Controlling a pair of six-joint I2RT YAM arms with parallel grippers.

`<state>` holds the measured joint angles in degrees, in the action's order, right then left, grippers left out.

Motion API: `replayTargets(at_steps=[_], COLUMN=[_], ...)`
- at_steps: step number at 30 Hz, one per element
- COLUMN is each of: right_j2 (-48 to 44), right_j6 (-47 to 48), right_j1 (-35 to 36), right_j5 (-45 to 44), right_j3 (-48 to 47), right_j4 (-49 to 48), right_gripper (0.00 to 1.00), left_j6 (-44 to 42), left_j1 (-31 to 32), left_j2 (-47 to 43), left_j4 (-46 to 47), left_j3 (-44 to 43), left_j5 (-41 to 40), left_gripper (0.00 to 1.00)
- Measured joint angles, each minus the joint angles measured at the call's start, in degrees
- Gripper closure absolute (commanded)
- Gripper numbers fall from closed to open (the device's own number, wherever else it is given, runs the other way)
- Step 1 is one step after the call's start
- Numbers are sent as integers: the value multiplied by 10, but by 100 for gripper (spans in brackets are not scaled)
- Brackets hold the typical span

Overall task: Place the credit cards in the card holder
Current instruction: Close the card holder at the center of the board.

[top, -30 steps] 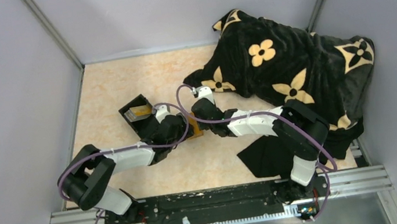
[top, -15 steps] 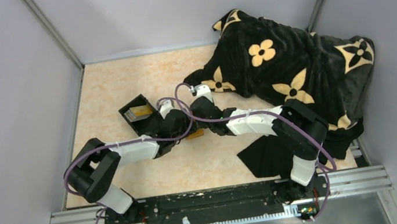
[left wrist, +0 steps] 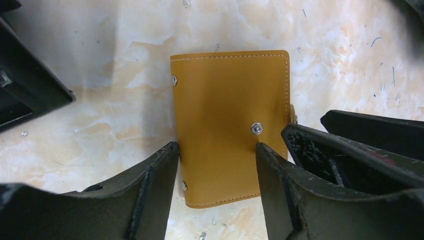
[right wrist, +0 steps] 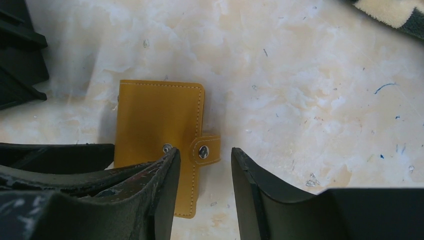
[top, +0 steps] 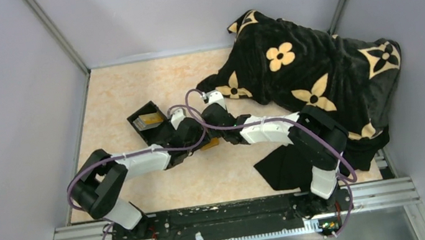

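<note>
Two spread: left pincer [left wrist: 216, 147], right pincer [right wrist: 205, 152].
Left wrist: holder [left wrist: 225, 100] straddled.
Right wrist only: snap tab [right wrist: 207, 149] in its gap.
Top: box [top: 135, 122], blanket [top: 310, 75].

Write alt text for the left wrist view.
A tan card holder lies flat on a marbled table, with the open black fingers of the left hand at either side of its lower end. A black box edges in at the left.
</note>
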<state>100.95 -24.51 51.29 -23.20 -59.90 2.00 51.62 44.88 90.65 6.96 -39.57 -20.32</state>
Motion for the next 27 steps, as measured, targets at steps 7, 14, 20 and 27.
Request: replayTargets(at_steps=[7,14,20,27], right_j2=[1,24,38,38], right_j6=[-1,-1,-1,-1], right_j1=[0,0,0,0], right_j5=[4,4,4,3], right_j3=[-8,-29,-29,-29], right_j4=[9,11,24,25], right_gripper=[63,67,70,74], left_j6=[28,38,40,41], left_j1=[1,1,1,1], left_j2=[-14,-17,-17,-16], left_j4=[5,5,5,5], left_j3=[19,22,22,22], left_j5=[4,4,4,4], left_gripper=[37,37,38,38])
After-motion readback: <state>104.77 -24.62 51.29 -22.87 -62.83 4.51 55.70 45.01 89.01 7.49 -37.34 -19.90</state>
